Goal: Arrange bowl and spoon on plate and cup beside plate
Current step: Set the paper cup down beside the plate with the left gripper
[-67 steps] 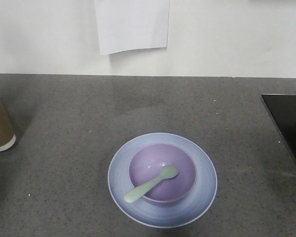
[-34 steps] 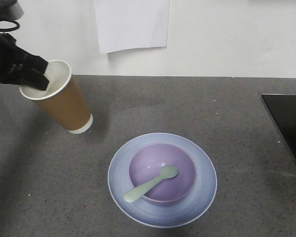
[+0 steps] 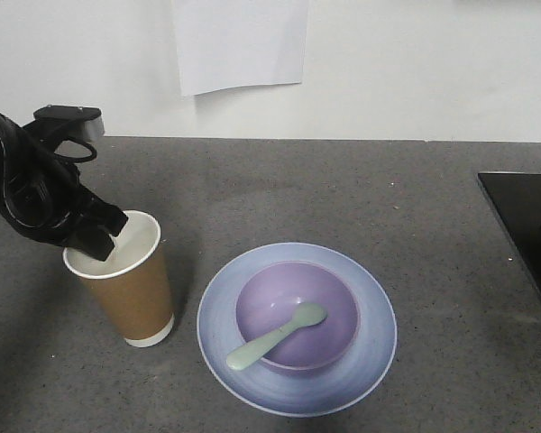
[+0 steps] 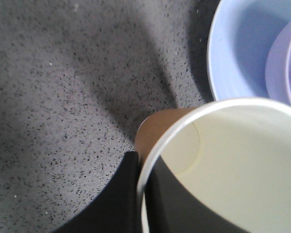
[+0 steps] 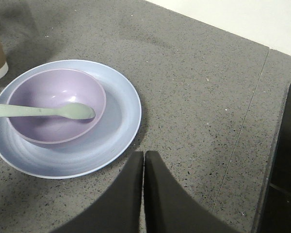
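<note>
Front view: left claw (image 3: 97,236) pinches cup (image 3: 131,293) rim, seemingly just beside plate (image 3: 224,311).

Spoon (image 5: 43,111) rests in bowl (image 5: 56,107) on plate (image 5: 119,121); the right gripper's (image 5: 144,160) jaws are pressed together.

A white paper sheet (image 3: 242,43) hangs on the wall; a black panel (image 3: 526,225) lies on the grey speckled counter (image 3: 343,189)

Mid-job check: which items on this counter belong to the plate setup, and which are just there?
Job items: plate, bowl, spoon, cup gripped at its rim by the left end effector.
Bystanders: white paper sheet on the wall, black panel at the counter's right edge.
</note>
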You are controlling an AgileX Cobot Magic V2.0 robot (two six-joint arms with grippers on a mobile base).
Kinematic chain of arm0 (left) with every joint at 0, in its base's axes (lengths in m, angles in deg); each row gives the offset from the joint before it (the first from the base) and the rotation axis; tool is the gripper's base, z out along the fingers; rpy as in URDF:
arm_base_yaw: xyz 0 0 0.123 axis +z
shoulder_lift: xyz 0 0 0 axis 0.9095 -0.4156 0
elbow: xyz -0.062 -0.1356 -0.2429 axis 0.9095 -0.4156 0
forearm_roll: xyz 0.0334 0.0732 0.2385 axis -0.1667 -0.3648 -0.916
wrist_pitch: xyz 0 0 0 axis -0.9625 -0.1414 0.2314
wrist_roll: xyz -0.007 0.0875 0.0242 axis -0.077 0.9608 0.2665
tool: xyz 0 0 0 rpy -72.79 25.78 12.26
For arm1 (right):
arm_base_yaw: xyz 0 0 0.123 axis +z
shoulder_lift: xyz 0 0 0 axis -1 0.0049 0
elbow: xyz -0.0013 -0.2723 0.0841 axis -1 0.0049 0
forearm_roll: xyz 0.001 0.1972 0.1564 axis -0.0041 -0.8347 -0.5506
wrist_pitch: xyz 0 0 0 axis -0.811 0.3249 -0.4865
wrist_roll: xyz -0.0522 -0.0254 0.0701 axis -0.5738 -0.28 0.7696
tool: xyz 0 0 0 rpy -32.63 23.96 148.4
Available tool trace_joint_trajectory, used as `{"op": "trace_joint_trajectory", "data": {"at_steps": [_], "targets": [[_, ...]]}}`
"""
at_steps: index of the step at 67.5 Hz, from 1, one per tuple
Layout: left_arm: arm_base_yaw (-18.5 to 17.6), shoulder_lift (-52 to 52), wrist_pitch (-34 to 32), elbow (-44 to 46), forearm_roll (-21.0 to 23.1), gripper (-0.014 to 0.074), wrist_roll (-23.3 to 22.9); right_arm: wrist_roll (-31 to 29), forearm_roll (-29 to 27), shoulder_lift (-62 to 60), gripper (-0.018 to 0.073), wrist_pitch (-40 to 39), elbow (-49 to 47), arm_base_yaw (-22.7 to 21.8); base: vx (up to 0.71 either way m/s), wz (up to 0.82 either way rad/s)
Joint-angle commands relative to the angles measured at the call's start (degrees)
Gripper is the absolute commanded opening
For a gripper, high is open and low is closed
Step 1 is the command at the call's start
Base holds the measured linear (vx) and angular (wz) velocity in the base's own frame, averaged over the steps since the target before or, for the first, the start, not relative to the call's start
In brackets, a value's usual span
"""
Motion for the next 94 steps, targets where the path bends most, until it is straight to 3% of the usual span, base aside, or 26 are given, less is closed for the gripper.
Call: {"op": "trace_joint_trajectory", "data": {"at_steps": [1, 47, 59, 80, 94], "targets": [[-0.81, 2.25, -2.64, 0.87, 1.78, -0.0008, 0.13, -0.12, -0.07, 0.21, -0.0003, -3.43, -1.32, -0.30, 0.00, 0.00], [-0.99, -1.08, -2.88, 0.87, 3.06, 0.0017, 0.67, -0.12, -0.27, 0.21, -0.0003, -2.43, -1.32, -0.30, 0.00, 0.00], [-0.99, -1.08, -2.82, 0.87, 4.94, 0.0095, 1.37, -0.12, -0.27, 0.21, -0.0003, -2.43, -1.32, -0.30, 0.00, 0.00], [-0.99, -1.08, -1.28, 0.92, 4.76, 0.0309, 1.37, -0.12, -0.27, 0.21, -0.0003, -2.38, -1.32, -0.30, 0.00, 0.00], [-0.99, -1.01, 0.32, 2.68, 4.76, 0.0363, 1.37, -0.12, -0.27, 0.21, -0.0003, -2.38, -1.32, -0.30, 0.00, 0.00]]}}
